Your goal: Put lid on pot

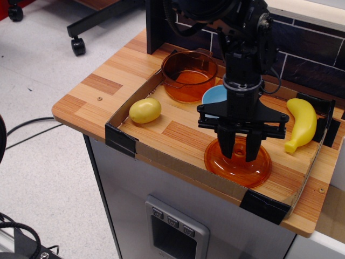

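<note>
The orange transparent lid [237, 167] lies flat on the wooden board at the front right. My gripper [239, 152] stands straight over it, its fingers closed in on the knob at the lid's centre, which shows between them. The lid still rests on the board. The orange-brown pot [189, 75] stands open at the back left of the board, well apart from the lid.
A light-blue bowl [213, 97] sits between pot and lid, partly behind my arm. A yellow lemon [145, 110] lies at the left, a yellow banana [301, 123] at the right. A low cardboard rim [161, 157] with black corners [121, 140] borders the board.
</note>
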You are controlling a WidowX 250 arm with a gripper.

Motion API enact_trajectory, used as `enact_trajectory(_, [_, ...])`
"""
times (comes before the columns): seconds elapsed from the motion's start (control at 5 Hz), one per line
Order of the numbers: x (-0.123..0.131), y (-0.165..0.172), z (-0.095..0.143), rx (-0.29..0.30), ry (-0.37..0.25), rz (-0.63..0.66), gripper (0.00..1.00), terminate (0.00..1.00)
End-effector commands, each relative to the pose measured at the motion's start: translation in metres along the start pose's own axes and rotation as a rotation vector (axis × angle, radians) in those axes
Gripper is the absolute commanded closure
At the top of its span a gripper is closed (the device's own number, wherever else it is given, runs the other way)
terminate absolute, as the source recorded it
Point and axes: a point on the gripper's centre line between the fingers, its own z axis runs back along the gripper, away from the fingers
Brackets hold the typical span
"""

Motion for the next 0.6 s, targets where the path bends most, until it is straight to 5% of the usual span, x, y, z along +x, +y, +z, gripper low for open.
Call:
enact_trajectory(0.0, [0.007, -0.016, 0.054, -0.089, -0.031, 0.012, 1.0, 0.0])
enact_trajectory(0.2, [0.014, -0.015, 0.075, -0.13, -0.029, 0.036, 1.0, 0.0])
enact_trajectory(0.4, [0.031, 0.003, 0.089, -0.079, -0.063, 0.089, 1.0, 0.0])
